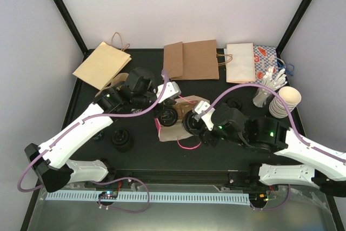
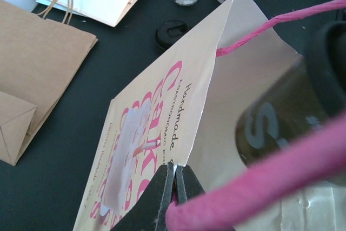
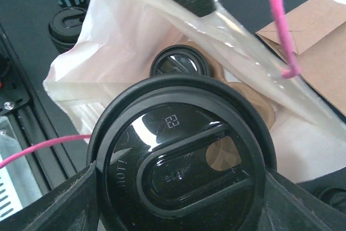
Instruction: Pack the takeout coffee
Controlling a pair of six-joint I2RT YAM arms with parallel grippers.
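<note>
A cream paper bag (image 1: 174,132) with pink print and pink cord handles stands upright mid-table, mouth open. My left gripper (image 1: 164,97) is shut on the rim of the bag (image 2: 146,128), pinching the edge (image 2: 175,174). My right gripper (image 1: 195,123) is shut on a black-lidded cup (image 3: 178,150) at the bag's mouth (image 3: 124,41). The lid hides the cup's wall, so I cannot tell whether it is the white takeout coffee. Another lidded cup (image 3: 180,62) lies deeper inside the bag and also shows in the top view (image 1: 166,116).
Brown paper bags (image 1: 102,64) (image 1: 192,59) and a white bag (image 1: 239,62) lie flat at the back. A stack of cream cups (image 1: 284,101) and a clear cup of stirrers (image 1: 263,97) stand at the right. A black lidded cup (image 1: 122,140) stands near left.
</note>
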